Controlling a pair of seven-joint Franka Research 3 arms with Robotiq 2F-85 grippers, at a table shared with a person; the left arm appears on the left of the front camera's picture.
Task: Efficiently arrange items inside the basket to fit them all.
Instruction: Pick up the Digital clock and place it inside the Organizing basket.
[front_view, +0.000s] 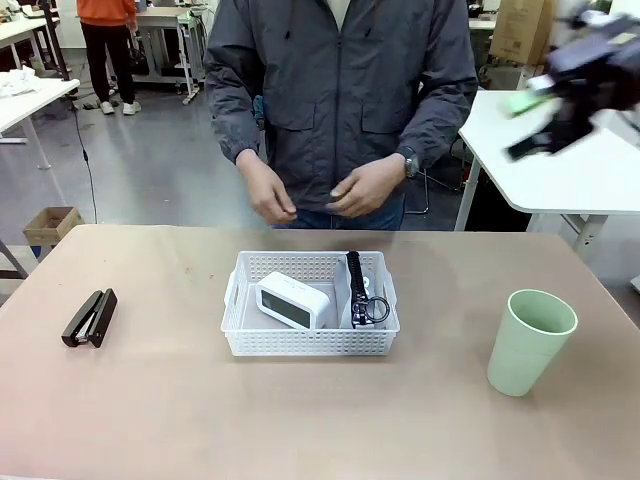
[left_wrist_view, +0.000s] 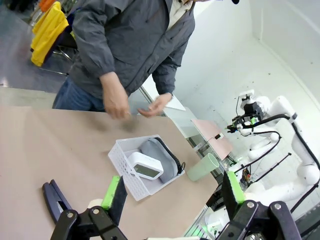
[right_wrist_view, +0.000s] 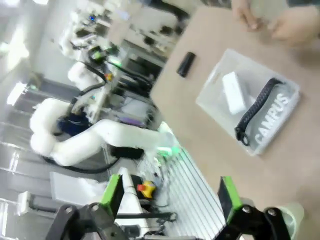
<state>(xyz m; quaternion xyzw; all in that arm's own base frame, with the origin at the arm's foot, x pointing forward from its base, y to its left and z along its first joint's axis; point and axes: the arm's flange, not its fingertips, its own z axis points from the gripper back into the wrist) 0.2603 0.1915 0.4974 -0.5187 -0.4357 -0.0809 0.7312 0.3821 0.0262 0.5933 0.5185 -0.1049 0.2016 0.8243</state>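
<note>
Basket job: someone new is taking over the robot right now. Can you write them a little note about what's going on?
Left gripper: open, empty, above the stapler end of the table.
Right gripper: open, empty, up high off the table.
Person's hands: at the far edge, behind the basket.
Done: grey pencil case lies on its side in the basket, white box beside it, inside too.
Left: black stapler on the table left of the basket, green cup standing upright on its right. Both need fitting in.
</note>
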